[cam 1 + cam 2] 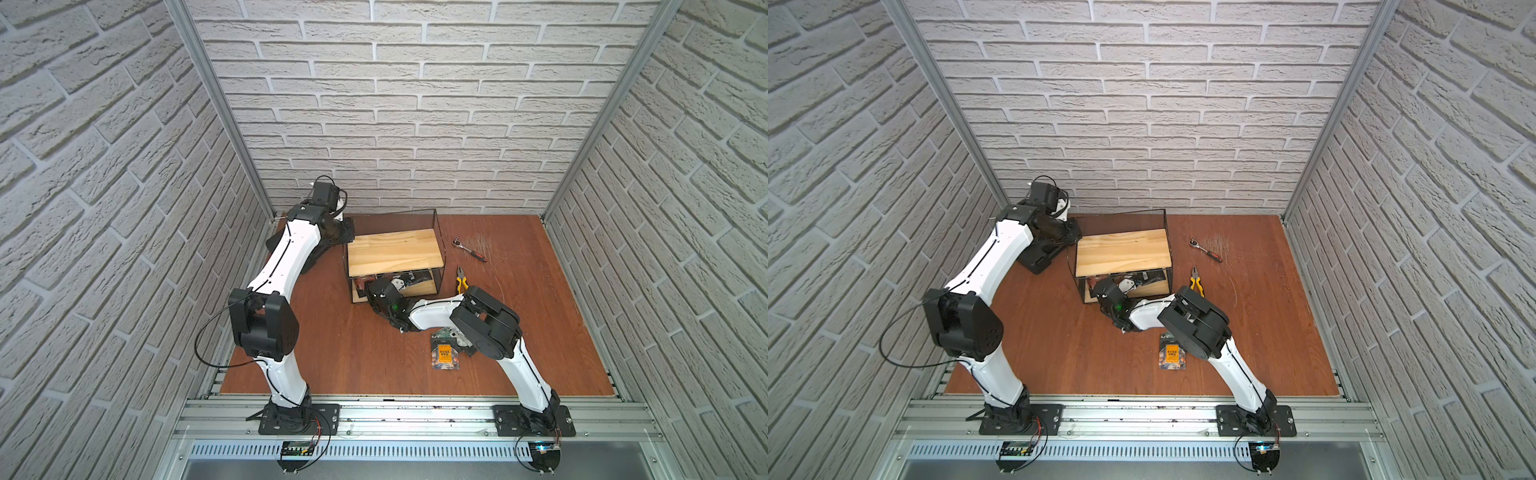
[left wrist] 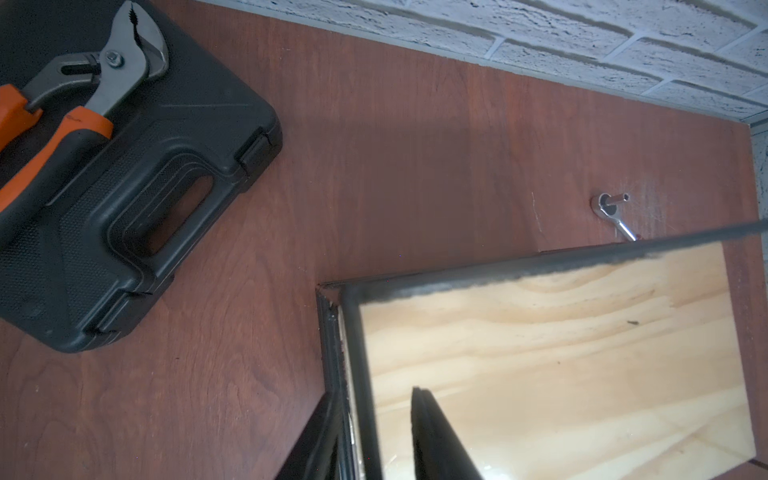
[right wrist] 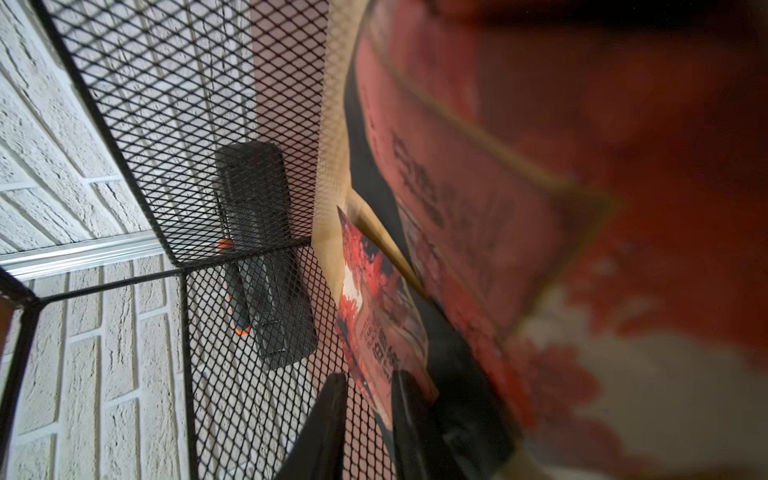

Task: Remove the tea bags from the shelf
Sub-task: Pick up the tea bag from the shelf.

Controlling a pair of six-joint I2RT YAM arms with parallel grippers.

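At least one tea bag (image 1: 444, 356) lies on the table (image 1: 332, 353) before the shelf (image 1: 395, 251); several remain on its lower tier. Right gripper (image 3: 369, 375), inside that tier, stands part-open around a red sachet (image 3: 382, 324). Left gripper (image 2: 376, 395) stands open at the shelf's frame.

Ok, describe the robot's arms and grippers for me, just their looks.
Both the left arm and right arm have glossy white link shells between bulky black joint housings, standing on black base plates. A thin black cable loops out beside the left elbow, and a small green light glows on the right wrist. The left gripper and right gripper have flat, tapering black fingers.
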